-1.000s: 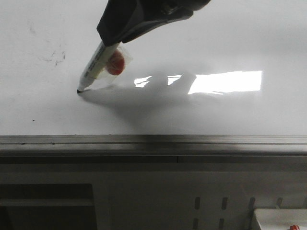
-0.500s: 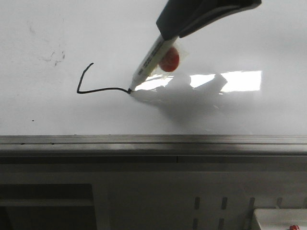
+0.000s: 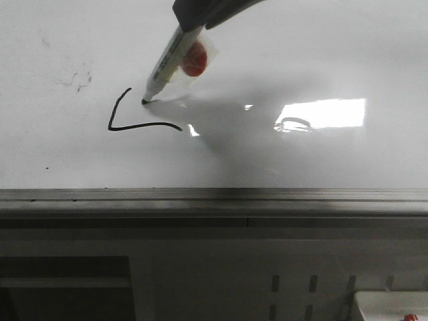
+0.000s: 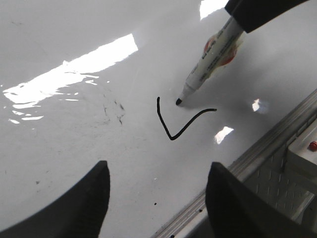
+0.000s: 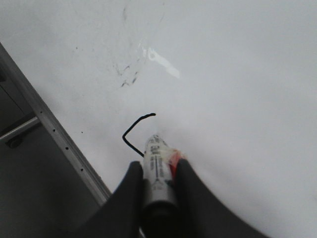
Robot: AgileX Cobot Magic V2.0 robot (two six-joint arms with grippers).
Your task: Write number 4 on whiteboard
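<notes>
Whiteboard (image 3: 321,47) lies flat, glossy white, fills the upper half of the front view. Grey metal edge rail (image 3: 214,195) runs along its near side across mid-frame. Bright rectangular glare (image 3: 321,114) at right of centre. On the surface: partial number 4 (image 3: 134,120), a thin black L-shaped stroke left of centre, short leg slanting up, long leg running right. Faint grey smudges (image 3: 77,80) at upper left, one tiny dark speck (image 3: 47,168) lower left near the rail. Marker tip (image 3: 144,101) touches the board just right of the stroke's upper end.
</notes>
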